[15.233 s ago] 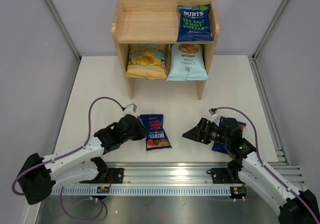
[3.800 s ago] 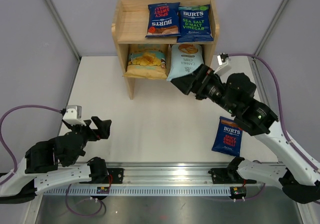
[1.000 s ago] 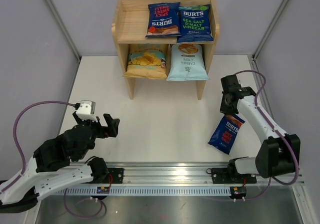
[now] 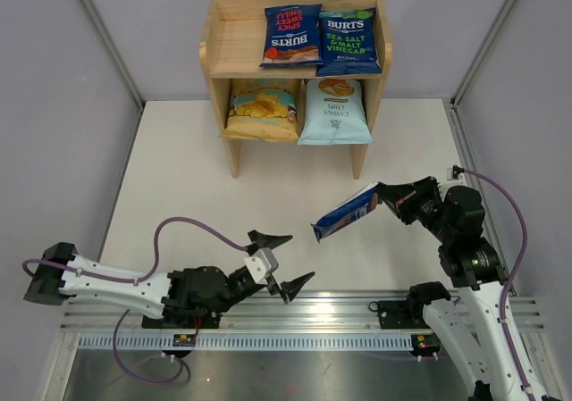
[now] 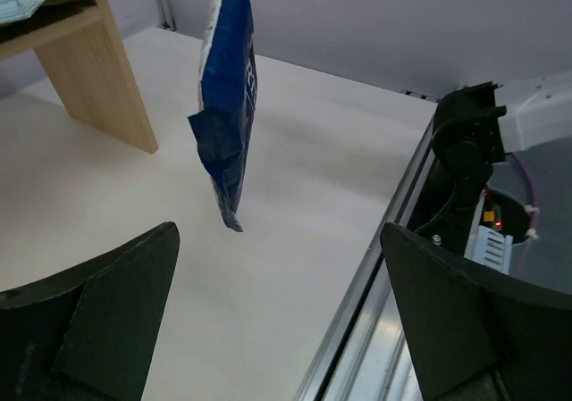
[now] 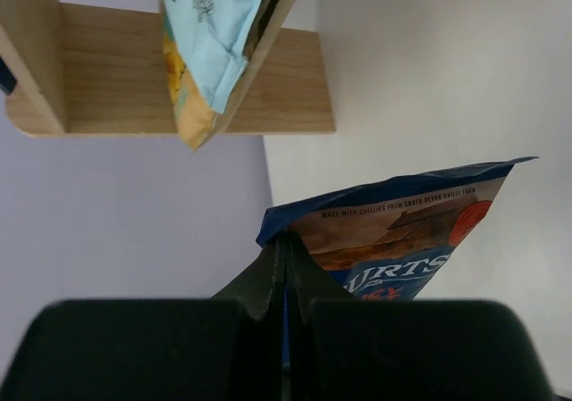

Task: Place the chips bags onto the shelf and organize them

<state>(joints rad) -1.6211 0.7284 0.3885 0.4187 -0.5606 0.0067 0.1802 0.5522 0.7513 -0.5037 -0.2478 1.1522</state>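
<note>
Nearest the arm bases, the left gripper (image 4: pixel 295 258) hovered high over the white table top (image 4: pixel 179 178), just ahead of the silver aluminium rail (image 4: pixel 304 310). Its two black fingers (image 5: pixel 89 321) were spread wide apart with nothing between them. Further out and to the right, the right gripper (image 4: pixel 386 192) was clamped on one end of a dark blue "BURTS" spicy sweet chilli bag (image 4: pixel 347 212). In the right wrist view its fingertips (image 6: pixel 284 260) met on the bag's sealed end, near one corner, and the rest of the bag reached out beyond them. The bag hung in the air clear of the table, tilted, its free end pointing down towards the middle of the table and well apart from the left gripper's fingers. At the far edge stood the light natural-wood two-tier shelf (image 4: pixel 221 106). On its lower tier lay a yellow-and-teal chips bag (image 4: pixel 262 108) on the left and a pale blue cassava chips bag with a brown top (image 4: pixel 335 111) just beside it on the right. On the upper tier lay a second dark blue spicy chilli bag (image 4: pixel 292 35) and a dark blue sea salt and malt vinegar bag (image 4: pixel 349 42), side by side towards the right
</note>
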